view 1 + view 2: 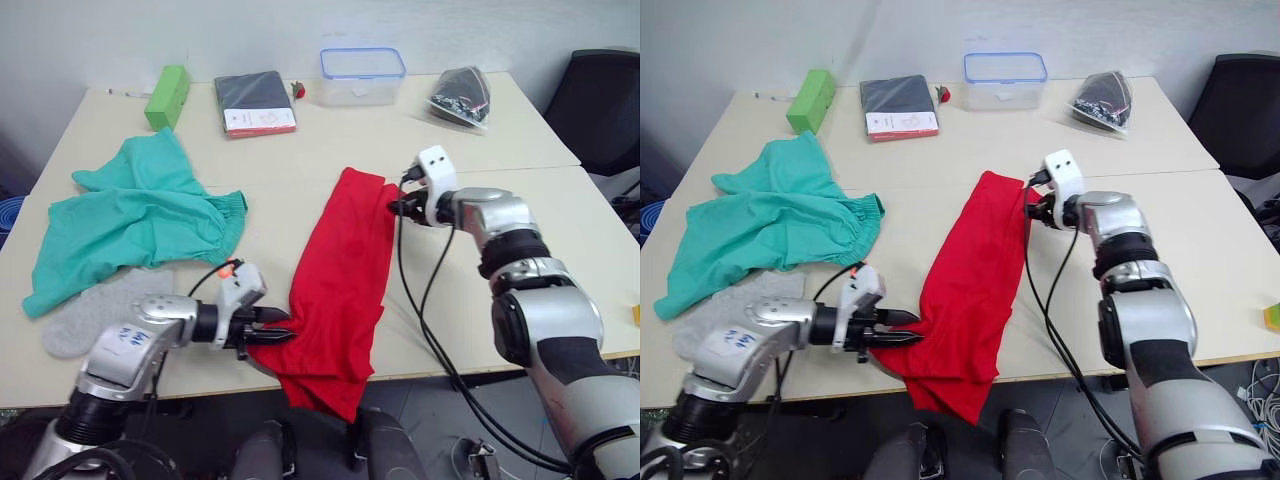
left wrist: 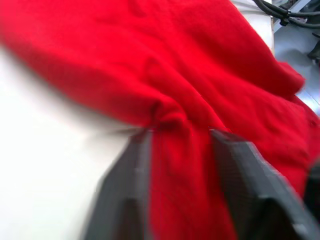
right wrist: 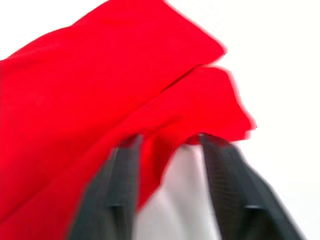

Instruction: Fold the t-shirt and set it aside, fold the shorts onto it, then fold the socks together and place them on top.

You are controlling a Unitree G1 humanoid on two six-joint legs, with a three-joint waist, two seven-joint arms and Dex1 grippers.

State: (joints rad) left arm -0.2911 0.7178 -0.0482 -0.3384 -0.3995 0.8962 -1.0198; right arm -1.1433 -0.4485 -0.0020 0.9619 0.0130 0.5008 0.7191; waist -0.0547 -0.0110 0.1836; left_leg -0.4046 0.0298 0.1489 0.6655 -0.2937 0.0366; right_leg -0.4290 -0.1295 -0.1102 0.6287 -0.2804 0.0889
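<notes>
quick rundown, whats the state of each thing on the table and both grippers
t-shirt: folded into a long strip, near end hanging over the table edge
shorts: spread out, unfolded
socks: flat, unfolded, beside the shorts
left gripper: fingers apart around the t-shirt's near end
right gripper: fingers apart around the t-shirt's far edge
plastic container: lid on
black bag: lying closed
</notes>
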